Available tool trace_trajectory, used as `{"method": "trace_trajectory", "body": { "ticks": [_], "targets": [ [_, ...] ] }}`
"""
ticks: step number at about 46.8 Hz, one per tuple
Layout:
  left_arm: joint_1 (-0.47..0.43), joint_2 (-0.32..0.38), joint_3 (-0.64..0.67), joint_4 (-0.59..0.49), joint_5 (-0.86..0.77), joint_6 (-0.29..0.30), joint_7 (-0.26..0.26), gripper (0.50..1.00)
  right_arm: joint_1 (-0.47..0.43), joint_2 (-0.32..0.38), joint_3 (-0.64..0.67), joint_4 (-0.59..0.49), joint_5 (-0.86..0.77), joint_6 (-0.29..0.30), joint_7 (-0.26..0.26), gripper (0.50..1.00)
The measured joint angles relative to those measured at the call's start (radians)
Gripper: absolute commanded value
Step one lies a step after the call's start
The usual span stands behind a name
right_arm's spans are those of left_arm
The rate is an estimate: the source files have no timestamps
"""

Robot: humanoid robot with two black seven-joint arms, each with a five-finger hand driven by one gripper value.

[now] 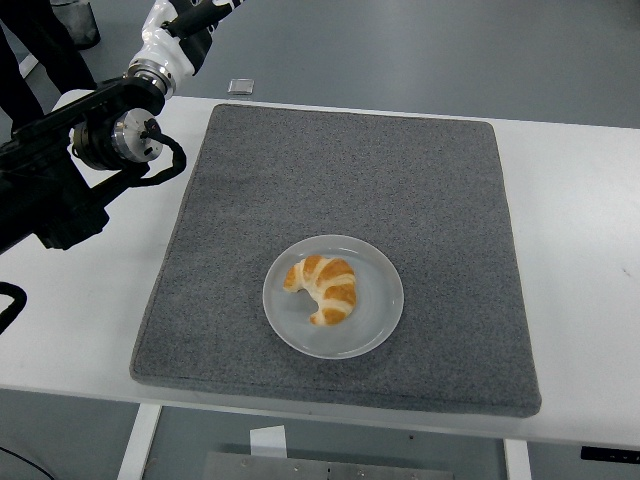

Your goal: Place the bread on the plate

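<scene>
Golden curved croissant, on white plate

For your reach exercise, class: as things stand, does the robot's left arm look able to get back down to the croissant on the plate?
Probably yes. The croissant lies uncovered on the plate, mid-mat, with nothing around it. The left arm is raised at the far left, so it would need to swing back in.
</scene>
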Motion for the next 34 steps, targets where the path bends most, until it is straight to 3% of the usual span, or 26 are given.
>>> {"method": "trace_trajectory", "body": {
  "ticks": [16,34],
  "targets": [
    [0.066,-0.027,-0.086,-0.001,-0.018,0.057,0.0,0.996,-0.002,0.0,0.001,0.0,0.002,0.0,0.0,0.952],
    [0.093,-0.055,-0.146,0.033,-0.017,0.072,-0.003,0.996,-0.002,0.0,0.008,0.002,0.005,-0.003,0.0,0.952]
  ]
}}
